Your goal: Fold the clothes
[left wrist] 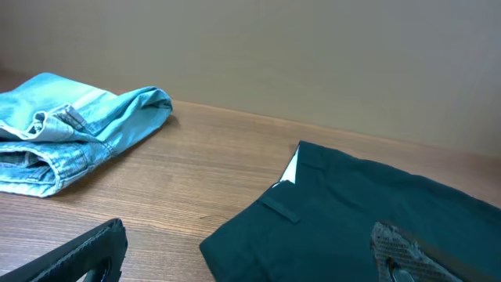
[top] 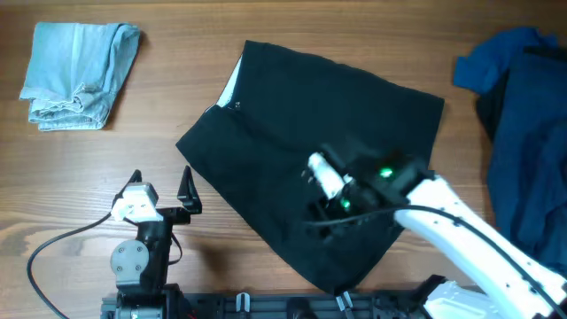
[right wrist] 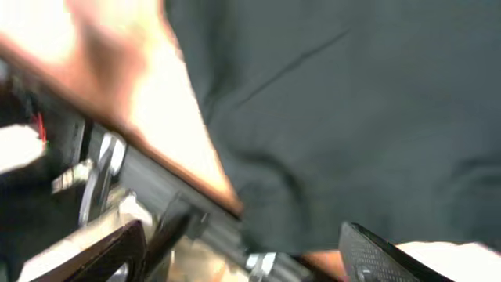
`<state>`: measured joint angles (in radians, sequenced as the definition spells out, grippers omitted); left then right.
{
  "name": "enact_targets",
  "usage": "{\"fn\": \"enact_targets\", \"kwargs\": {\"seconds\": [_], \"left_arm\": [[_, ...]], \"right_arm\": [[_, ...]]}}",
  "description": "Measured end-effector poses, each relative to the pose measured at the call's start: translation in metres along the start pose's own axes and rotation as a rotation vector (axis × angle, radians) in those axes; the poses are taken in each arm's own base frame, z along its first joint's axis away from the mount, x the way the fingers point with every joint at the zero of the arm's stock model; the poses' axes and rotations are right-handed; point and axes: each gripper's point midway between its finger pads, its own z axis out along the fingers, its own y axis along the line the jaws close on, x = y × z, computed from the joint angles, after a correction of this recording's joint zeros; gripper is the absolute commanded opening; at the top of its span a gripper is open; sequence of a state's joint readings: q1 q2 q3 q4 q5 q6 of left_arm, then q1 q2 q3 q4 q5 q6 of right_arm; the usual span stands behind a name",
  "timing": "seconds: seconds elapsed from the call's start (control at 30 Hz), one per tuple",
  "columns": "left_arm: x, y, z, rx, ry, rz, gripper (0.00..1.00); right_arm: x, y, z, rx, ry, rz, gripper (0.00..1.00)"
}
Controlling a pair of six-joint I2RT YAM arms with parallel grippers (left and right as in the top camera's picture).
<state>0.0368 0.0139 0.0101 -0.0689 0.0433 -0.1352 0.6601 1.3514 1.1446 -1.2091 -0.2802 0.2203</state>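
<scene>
A black garment lies flat in the middle of the table, with a white label at its far left corner. It also shows in the left wrist view and the right wrist view. My left gripper is open and empty above bare wood, just left of the garment's near left corner; both fingers show in its wrist view. My right gripper hovers over the garment's near edge. In the blurred right wrist view its jaws are wide apart with nothing between them.
Folded light blue jeans lie at the far left and also show in the left wrist view. A pile of dark blue clothes lies at the right edge. The table's front edge and the arm bases are close to the right gripper.
</scene>
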Motion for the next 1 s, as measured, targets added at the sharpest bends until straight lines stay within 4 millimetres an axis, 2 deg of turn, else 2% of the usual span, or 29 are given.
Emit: {"fn": "enact_targets", "kwargs": {"seconds": [0.1,0.17,0.27,0.37,0.57,0.83,0.9,1.0], "left_arm": [[0.000,0.000,0.000,0.000,0.000,0.000,1.00],[0.000,0.000,0.000,0.000,0.000,0.000,1.00],[0.000,0.000,0.000,0.000,0.000,0.000,1.00],[0.000,0.000,0.000,0.000,0.000,0.000,1.00],[-0.001,-0.003,0.000,0.017,-0.004,0.000,1.00],[-0.002,-0.022,-0.004,0.121,0.033,-0.017,1.00],[-0.012,-0.026,-0.009,0.128,0.042,-0.023,1.00],[-0.041,-0.034,-0.020,0.133,0.052,-0.030,0.99]], "right_arm": [[-0.023,-0.034,-0.009,0.054,-0.092,0.102,0.81],[-0.033,-0.053,-0.014,0.077,-0.139,0.162,0.88],[-0.040,-0.075,-0.021,0.101,-0.176,0.229,0.95],[-0.040,-0.087,-0.025,0.117,-0.187,0.249,0.97],[-0.046,-0.093,-0.027,0.130,-0.213,0.250,0.98],[-0.052,-0.094,-0.029,0.129,-0.238,0.240,0.99],[-0.052,-0.094,-0.029,0.129,-0.240,0.239,0.99],[-0.055,-0.094,-0.029,0.128,-0.251,0.236,0.99]]}}
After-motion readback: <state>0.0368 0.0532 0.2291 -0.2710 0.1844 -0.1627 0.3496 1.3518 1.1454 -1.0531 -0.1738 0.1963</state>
